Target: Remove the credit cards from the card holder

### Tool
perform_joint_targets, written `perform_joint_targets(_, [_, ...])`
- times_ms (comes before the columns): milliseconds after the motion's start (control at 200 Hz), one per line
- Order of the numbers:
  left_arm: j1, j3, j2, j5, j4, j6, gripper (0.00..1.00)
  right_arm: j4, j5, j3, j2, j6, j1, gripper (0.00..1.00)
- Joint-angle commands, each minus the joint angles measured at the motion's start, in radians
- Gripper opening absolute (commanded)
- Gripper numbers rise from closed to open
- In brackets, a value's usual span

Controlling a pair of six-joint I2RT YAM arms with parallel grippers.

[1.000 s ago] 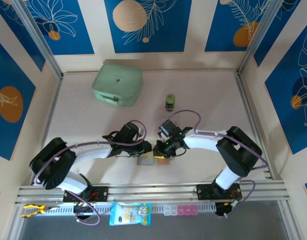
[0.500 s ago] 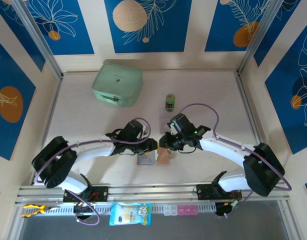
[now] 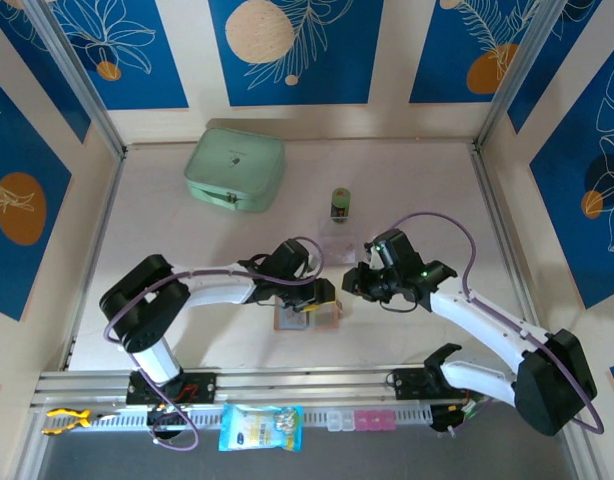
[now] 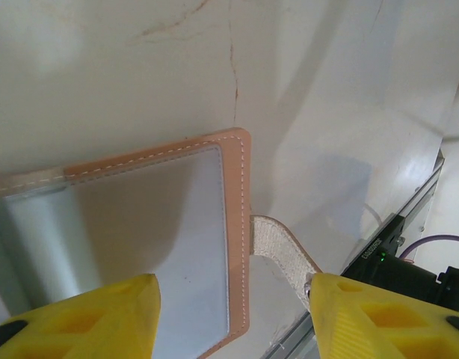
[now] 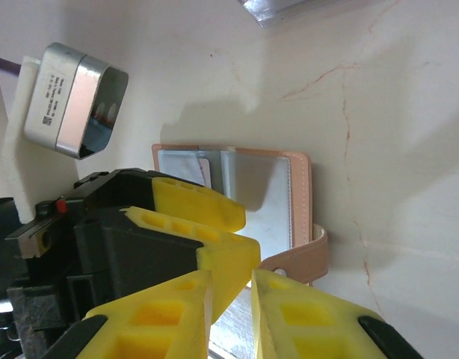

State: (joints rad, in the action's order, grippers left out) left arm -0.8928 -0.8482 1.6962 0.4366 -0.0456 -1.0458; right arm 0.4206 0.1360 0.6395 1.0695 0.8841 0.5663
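Card holder (image 3: 309,316) lay open, flat on table (image 3: 187,250) nr front edge, under your L gripper (image 4: 231,293), fingers spread wide. Your R gripper (image 5: 231,288) hovered just beside, fingers nrly closed, nothing seen btwn.

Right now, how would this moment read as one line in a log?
left gripper: open, above card holder | card holder: lying open on table | right gripper: nearly shut, off to the side

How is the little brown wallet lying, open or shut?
Open. The card holder lies spread flat, both pale inner panels facing up.
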Motion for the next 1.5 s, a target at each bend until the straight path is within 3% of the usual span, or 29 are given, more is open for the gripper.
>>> perform_joint_targets(0, [-0.006,-0.027,0.004,0.018,-0.011,0.001,0.55,0.027,0.029,-0.012,-0.018,0.004,-0.003,0.21])
perform_joint_targets(485, [0.076,0.086,-0.180,-0.032,0.056,0.034,0.51,-0.031,0.044,0.096,0.151,0.010,0.082,0.20])
perform_joint_targets(780, [0.147,0.202,-0.311,-0.090,0.159,0.043,0.41,-0.055,0.030,0.206,0.320,0.018,0.192,0.20])
perform_joint_targets(1130, [0.154,0.251,-0.297,-0.112,0.196,0.053,0.19,-0.080,0.039,0.241,0.467,0.026,0.251,0.19])
perform_joint_targets(1496, [0.155,0.250,-0.238,-0.106,0.198,0.053,0.13,-0.138,0.062,0.229,0.556,0.043,0.271,0.18])
